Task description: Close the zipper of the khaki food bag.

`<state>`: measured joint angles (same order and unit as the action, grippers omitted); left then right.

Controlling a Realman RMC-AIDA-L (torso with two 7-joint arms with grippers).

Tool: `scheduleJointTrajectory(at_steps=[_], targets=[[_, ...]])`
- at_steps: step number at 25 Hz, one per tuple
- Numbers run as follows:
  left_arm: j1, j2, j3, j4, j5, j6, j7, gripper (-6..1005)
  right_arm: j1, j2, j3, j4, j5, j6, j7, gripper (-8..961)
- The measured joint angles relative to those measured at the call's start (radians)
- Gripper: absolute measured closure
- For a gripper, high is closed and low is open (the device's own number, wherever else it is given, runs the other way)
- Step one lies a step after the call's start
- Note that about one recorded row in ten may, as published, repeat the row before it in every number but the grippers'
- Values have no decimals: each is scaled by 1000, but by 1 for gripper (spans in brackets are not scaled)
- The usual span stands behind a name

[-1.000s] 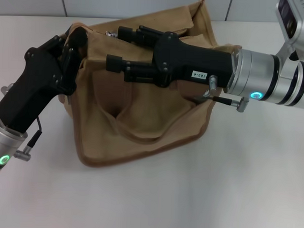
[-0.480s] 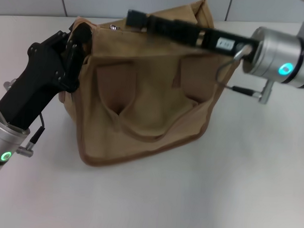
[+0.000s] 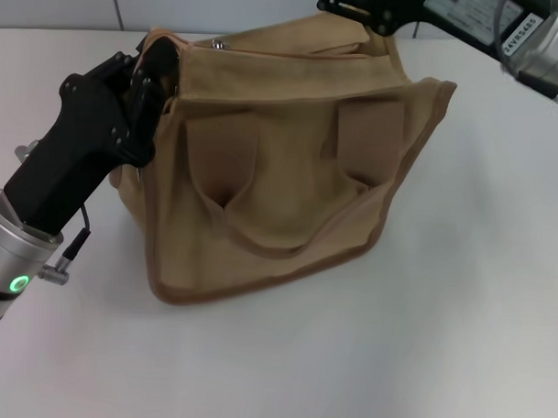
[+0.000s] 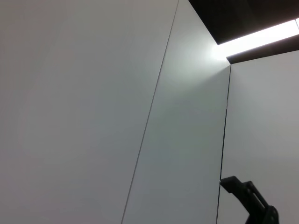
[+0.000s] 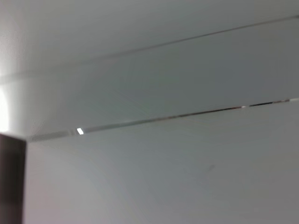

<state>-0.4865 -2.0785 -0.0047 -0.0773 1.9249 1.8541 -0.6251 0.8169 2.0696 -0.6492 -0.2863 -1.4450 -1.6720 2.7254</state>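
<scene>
Left gripper (image 3: pixel 154 72) pinching khaki food bag (image 3: pixel 281 163) corner, right gripper (image 3: pixel 359 8) state unclear at far end, zipper (image 3: pixel 217 44) closure unconfirmed.

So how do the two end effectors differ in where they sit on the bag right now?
The left end effector is at the bag's left top corner, pressed against the fabric; the right end effector is at the far top edge, near the right end. The left arm comes in low from the near side, the right from above. Both are black.
</scene>
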Motion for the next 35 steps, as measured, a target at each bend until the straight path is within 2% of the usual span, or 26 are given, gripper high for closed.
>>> scheduleJointTrajectory(at_steps=[5, 10, 22, 35], targets=[[-4, 0, 6, -1, 0, -6, 31, 966, -2, 9, -15, 40, 20, 4, 42, 116], [-7, 1, 8, -1, 1, 1, 31, 966, -16, 14, -75, 51, 16, 40, 18, 116], [-5, 0, 9, -1, 1, 6, 32, 966, -15, 16, -155, 100, 14, 60, -22, 116], [-11, 0, 12, -10, 23, 16, 33, 965, 6, 19, -196, 105, 14, 104, -34, 121]])
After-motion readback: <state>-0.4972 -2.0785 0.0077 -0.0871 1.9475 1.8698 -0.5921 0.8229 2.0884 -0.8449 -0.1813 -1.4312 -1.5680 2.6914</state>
